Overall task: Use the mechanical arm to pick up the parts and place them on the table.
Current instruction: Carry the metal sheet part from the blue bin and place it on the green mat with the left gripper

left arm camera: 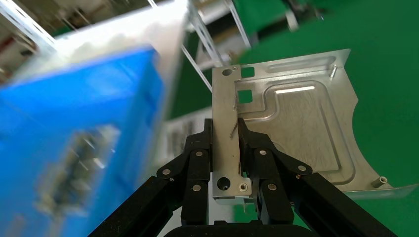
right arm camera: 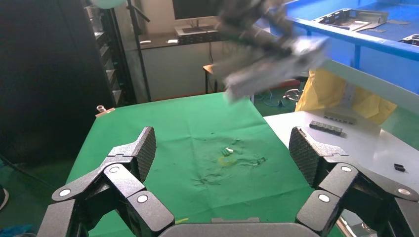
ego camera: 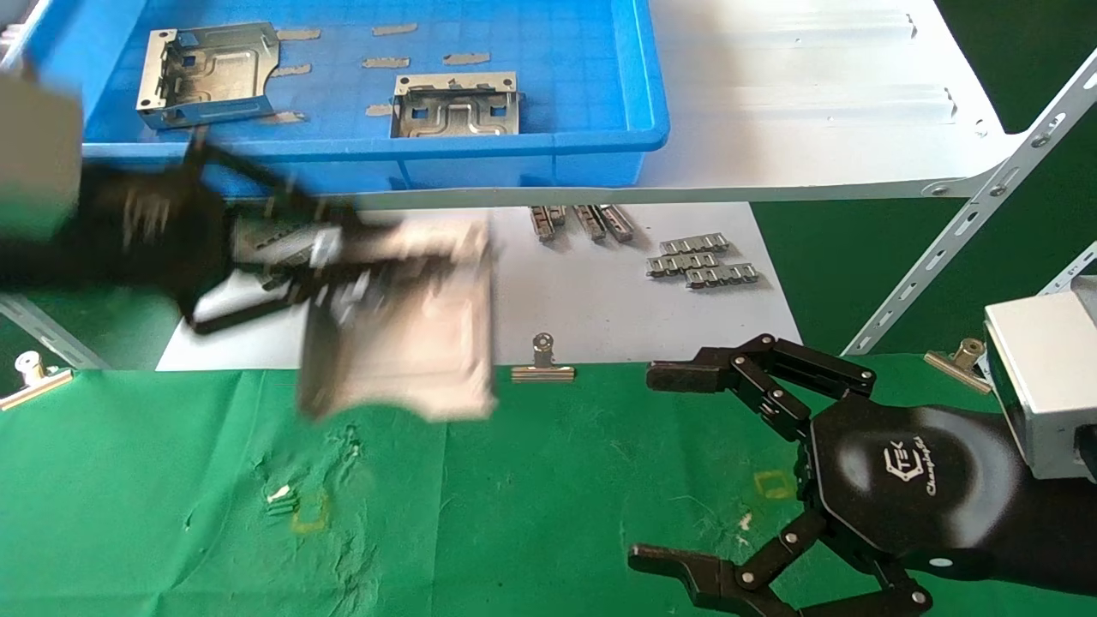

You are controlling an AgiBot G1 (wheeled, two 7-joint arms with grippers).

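Note:
My left gripper is shut on the folded rim of a silvery stamped part and holds it in the air above the back edge of the green cloth table. In the left wrist view the fingers clamp the part's rim, with the plate hanging over the green cloth. Two more parts lie in the blue bin. My right gripper is open and empty over the table's right side; its own view shows the held part farther off.
The blue bin stands on a white shelf board. Small grey ridged strips lie on a white sheet. Binder clips edge the cloth. A yellow square outline marks the cloth near my right gripper.

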